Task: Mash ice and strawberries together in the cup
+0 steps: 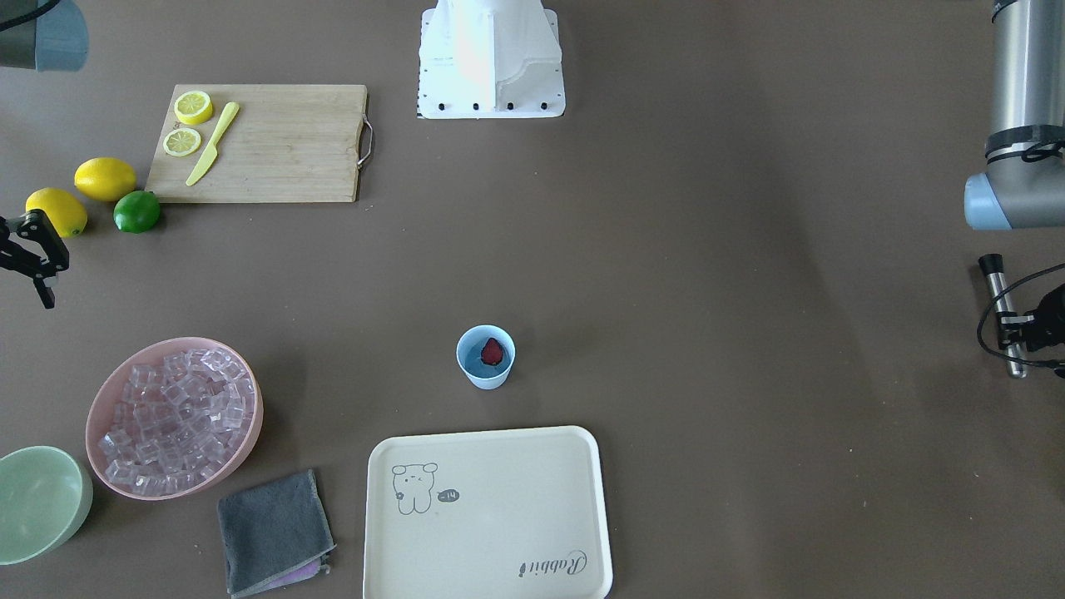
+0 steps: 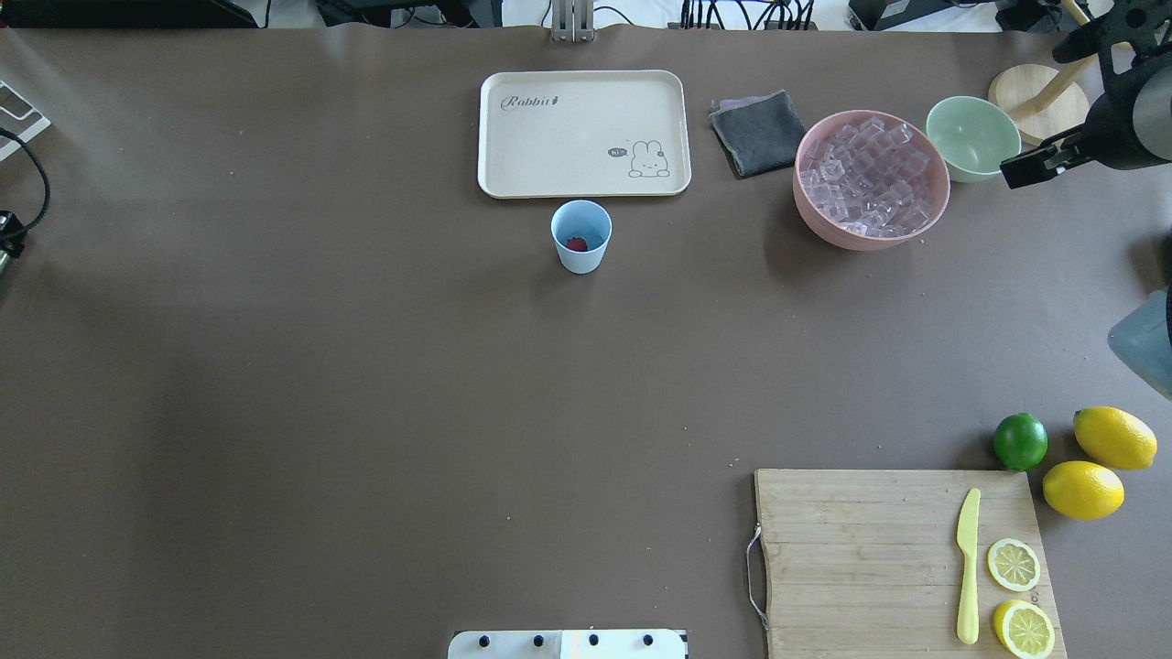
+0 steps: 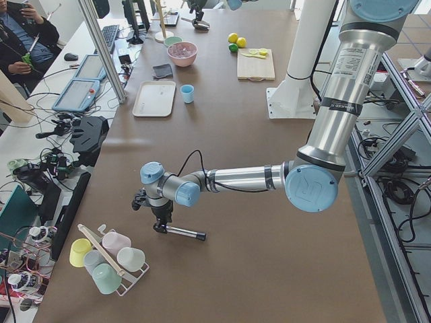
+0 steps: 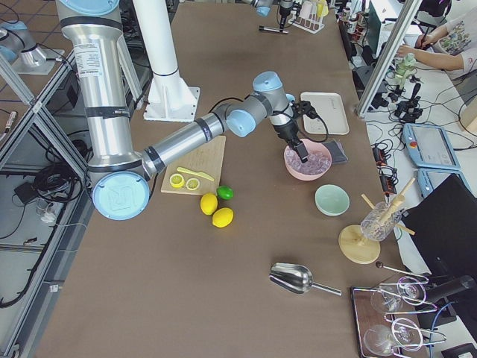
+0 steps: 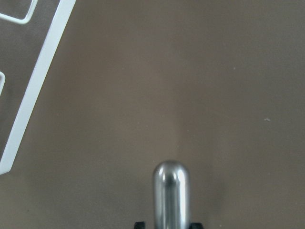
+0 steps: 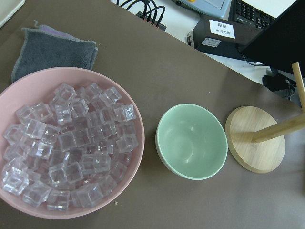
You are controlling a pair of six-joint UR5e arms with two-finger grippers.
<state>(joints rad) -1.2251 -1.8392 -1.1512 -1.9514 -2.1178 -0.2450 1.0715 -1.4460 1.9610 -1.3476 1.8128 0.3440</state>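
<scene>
Judging from how things lie, the task is barely under way. The strawberry (image 1: 492,352) sits inside the cup (image 1: 485,378), but no ice shows in there. The ice (image 2: 870,174) is heaped in the pink bowl (image 2: 851,236), well off to the robot's right of the cup. The right gripper (image 2: 1014,172) hangs near that bowl; I cannot tell whether it is wide or narrow. Far off on the cup's other side, the left gripper (image 1: 1017,324) is opening around a metal masher (image 1: 998,291). Moving ice into the cup and mashing are left.
</scene>
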